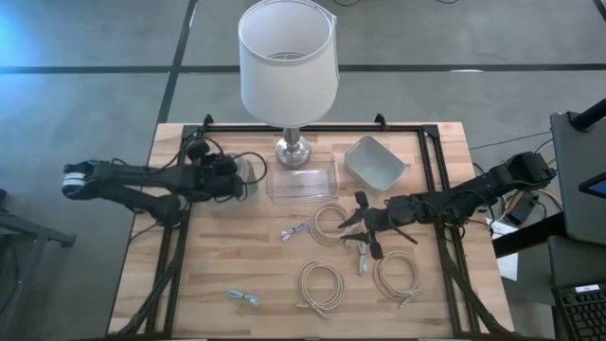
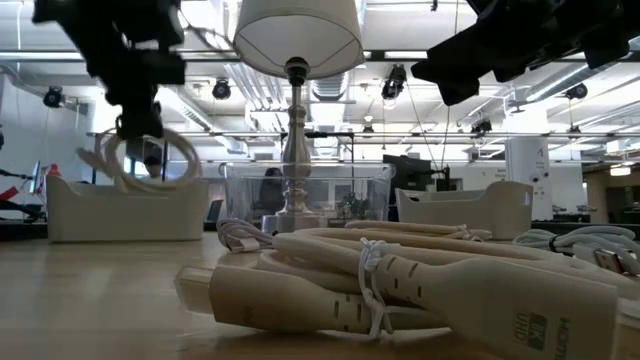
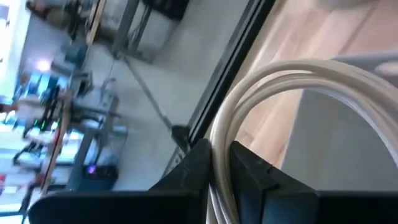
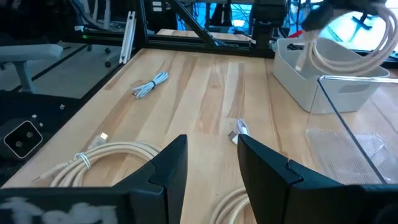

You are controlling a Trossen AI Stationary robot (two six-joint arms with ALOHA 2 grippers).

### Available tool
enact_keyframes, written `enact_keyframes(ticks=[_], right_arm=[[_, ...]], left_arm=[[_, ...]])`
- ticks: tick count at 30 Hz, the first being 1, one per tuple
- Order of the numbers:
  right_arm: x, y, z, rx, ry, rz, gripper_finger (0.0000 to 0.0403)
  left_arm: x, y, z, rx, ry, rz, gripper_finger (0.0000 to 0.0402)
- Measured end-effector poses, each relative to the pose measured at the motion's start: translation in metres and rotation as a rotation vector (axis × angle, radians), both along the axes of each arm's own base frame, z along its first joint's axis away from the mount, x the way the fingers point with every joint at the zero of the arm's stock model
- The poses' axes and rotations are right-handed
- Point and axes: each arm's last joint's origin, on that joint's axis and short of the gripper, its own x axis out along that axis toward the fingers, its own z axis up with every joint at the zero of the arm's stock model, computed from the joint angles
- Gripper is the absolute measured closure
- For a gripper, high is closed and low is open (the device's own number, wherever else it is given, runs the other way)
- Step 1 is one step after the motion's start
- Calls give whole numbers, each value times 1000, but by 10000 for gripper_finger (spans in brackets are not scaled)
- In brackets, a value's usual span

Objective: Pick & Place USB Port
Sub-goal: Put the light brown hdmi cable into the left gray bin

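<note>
Right up against the low camera lies a bundled cream cable (image 2: 400, 285), tied with string, flat on the wooden table (image 1: 237, 265). Behind it stands the white-shaded lamp (image 1: 287, 62), then a clear box (image 1: 303, 178) and a white bin (image 1: 375, 161). The left gripper (image 3: 221, 163) hangs above a second white bin (image 2: 125, 208) at the table's left side, its fingers (image 3: 193, 168) pinched on a looped cream USB cable (image 3: 280, 93) running between them. The right gripper (image 1: 360, 227) hovers over the coiled cables mid-table, fingers apart, holding nothing. A small grey cable (image 1: 243, 297) lies near the front edge.
</note>
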Motion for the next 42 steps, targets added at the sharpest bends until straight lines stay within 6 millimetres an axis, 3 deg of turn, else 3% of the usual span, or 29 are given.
enact_keyframes(ticks=[4, 17, 33, 42], right_arm=[[0, 0, 0, -1, 0, 0, 268], [0, 0, 0, -7, -1, 2, 268], [0, 0, 0, -9, -2, 2, 268], [0, 0, 0, -17, -7, 5, 268]], left_arm=[[9, 6, -3, 13, -43, -15, 349], [11, 12, -22, -20, 19, -33, 340], [15, 22, -38, -71, 74, 22, 208], [19, 20, -15, -77, 36, 8, 179]])
